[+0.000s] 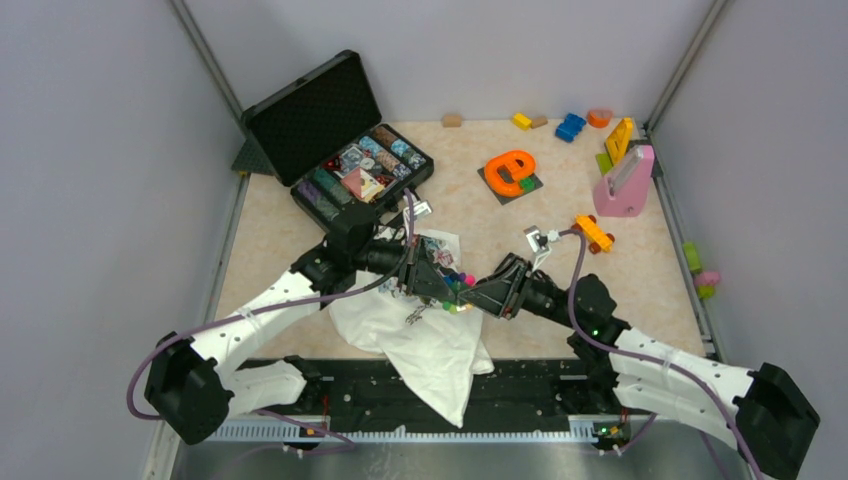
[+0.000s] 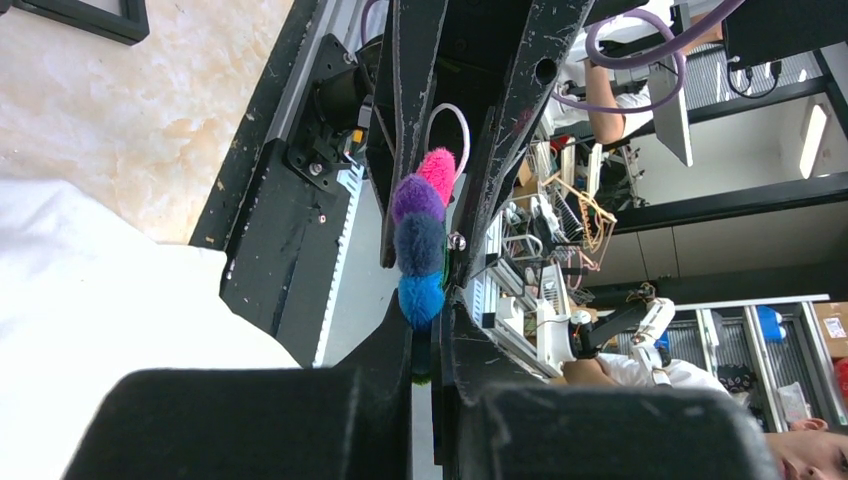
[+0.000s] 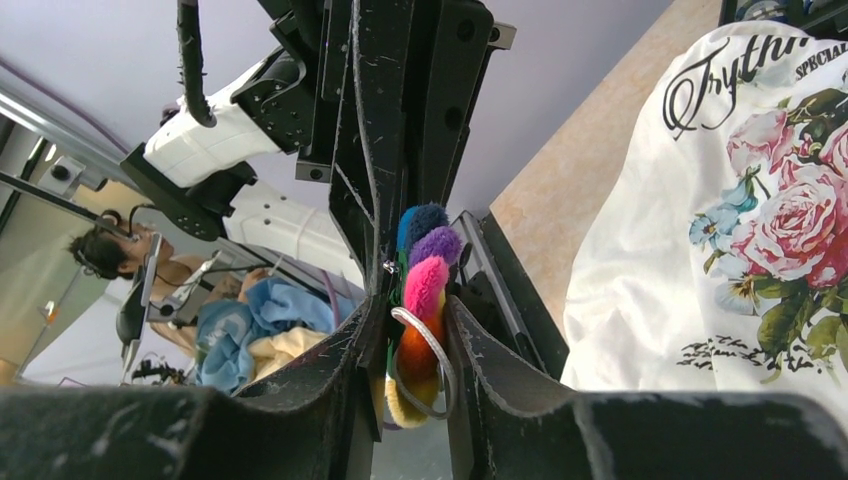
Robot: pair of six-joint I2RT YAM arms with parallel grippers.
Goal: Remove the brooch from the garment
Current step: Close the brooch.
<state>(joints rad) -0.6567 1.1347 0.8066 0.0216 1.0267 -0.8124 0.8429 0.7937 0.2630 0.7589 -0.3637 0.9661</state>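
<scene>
**Brooch point(image 3: 424, 285) gripped from both ends, above the garment point(image 1: 430, 345)**

The pale marbled tabletop point(image 1: 640, 280) carries the garment, a white T-shirt printed with pink roses, green leaves and dark script lettering. It lies crumpled at the near middle, with one fold spilling over the near edge.

Above it the left gripper point(image 1: 443, 284) and the right gripper point(image 1: 472, 292) meet tip to tip. Both sets of jaws are closed on the brooch. The right jaws clasp it from either side, and the left jaws pinch its opposite end.

The brooch is a small cluster of fuzzy, ball-like petals in pink, purple, dark blue, bright blue, orange and yellow, with a trace of green. A thin white loop lies across the end nearest the right wrist camera. Both wrist cameras see it edge-on, so the petals read as a single row. The row's long axis runs in line with the fingers, from one gripper toward the other.

In the right wrist view the shirt's print lies off to one side, apart from the brooch.
</scene>
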